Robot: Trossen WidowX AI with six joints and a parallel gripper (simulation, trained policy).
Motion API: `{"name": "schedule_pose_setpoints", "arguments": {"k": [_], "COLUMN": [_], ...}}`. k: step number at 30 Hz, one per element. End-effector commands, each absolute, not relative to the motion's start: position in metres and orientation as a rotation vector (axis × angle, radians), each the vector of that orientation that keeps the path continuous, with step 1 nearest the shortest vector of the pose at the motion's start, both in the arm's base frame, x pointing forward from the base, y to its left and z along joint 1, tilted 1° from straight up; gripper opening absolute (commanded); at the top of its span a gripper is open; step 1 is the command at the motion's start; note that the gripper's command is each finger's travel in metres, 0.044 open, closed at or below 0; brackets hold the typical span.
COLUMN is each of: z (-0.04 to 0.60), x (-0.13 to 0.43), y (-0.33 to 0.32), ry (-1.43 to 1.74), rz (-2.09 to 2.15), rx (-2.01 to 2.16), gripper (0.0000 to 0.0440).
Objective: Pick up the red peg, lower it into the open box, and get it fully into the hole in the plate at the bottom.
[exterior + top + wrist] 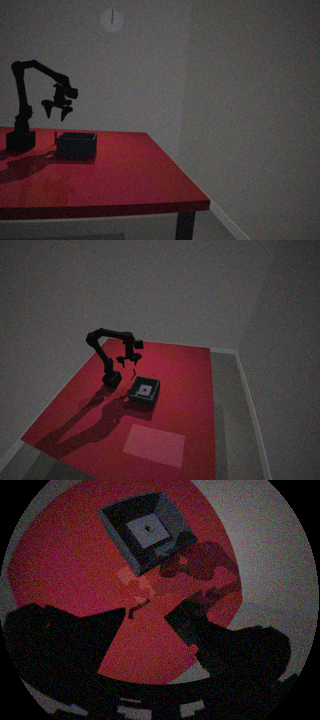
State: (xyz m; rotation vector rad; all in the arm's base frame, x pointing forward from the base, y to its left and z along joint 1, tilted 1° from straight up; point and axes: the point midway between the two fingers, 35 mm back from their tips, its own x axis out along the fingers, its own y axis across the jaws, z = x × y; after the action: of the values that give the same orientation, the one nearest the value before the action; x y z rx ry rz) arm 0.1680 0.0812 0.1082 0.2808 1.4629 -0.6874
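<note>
1. The red peg (134,372) (55,138) (131,614) stands upright just beside the box (141,401) (76,148) (177,522), ungrasped
2. The hand (129,366) (55,119) (158,615), wide and holding nothing, hovers above the box's peg side
3. Grasping, lowering into the box and full insertion remain

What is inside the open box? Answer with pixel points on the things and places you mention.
Inside the box (143,402) (76,149) (181,524) lies a pale plate (141,391) (159,534) with a dark hole. The plate covers the floor beneath it.
</note>
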Motion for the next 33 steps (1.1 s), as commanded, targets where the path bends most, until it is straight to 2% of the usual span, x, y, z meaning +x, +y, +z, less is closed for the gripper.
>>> {"name": "schedule_pose_setpoints", "arguments": {"k": [1,13,33], "z": [0.100,0.061,-0.021], "x": [0.157,0.144,0.153], "y": [0.092,0.116,0.132], "ry": [1.502,1.556,1.528], "rz": [-0.712,-0.724,-0.656], "rx": [0.278,0.271,0.346], "gripper": [0.0440,0.0440,0.0433]}}
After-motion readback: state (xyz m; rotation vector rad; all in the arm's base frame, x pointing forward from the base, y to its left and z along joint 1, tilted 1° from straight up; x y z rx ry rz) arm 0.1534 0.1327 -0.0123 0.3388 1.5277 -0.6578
